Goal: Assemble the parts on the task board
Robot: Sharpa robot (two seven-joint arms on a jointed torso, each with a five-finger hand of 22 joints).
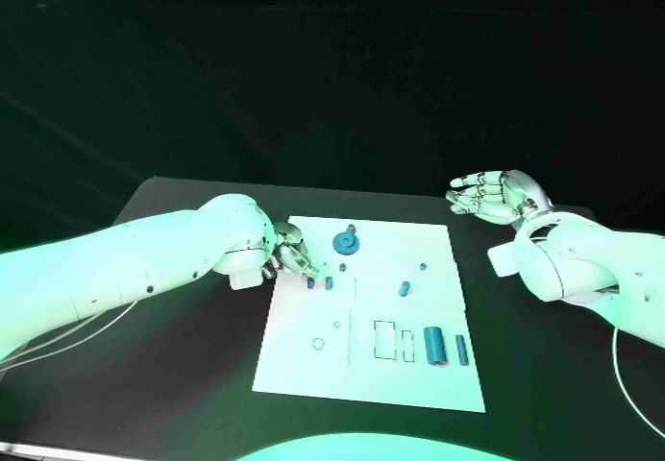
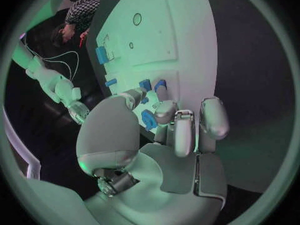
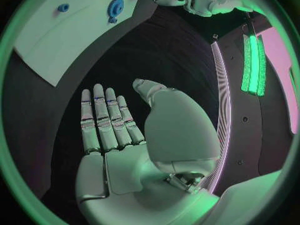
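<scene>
While the left hand (image 1: 287,252) sits at the task board's (image 1: 372,384) upper-left corner, its silver fingers (image 2: 185,130) curl down over the flat white plate; whether they pinch anything, can't tell. Just under the fingertips lie two small blue stubby pegs (image 1: 319,282), and a round blue toothed gear w/ a hub (image 1: 345,242) stands just beside the hand, toward board centre. A further small blue peg (image 1: 404,287) lies mid-board, well apart from both hands. Near the board's front edge, far from the left hand, a fat blue cylinder (image 1: 433,345) and a slim blue rod (image 1: 461,350) lie side by side next to rectangular outlined slots.

Right hand (image 1: 493,195) hovers off the board's far right corner, above the matte black counter (image 1: 181,355), palm sideways, fingers (image 3: 103,117) straight and side by side, released, holding nothing. Smooth metallic finger segments, white glossy arm shells.
</scene>
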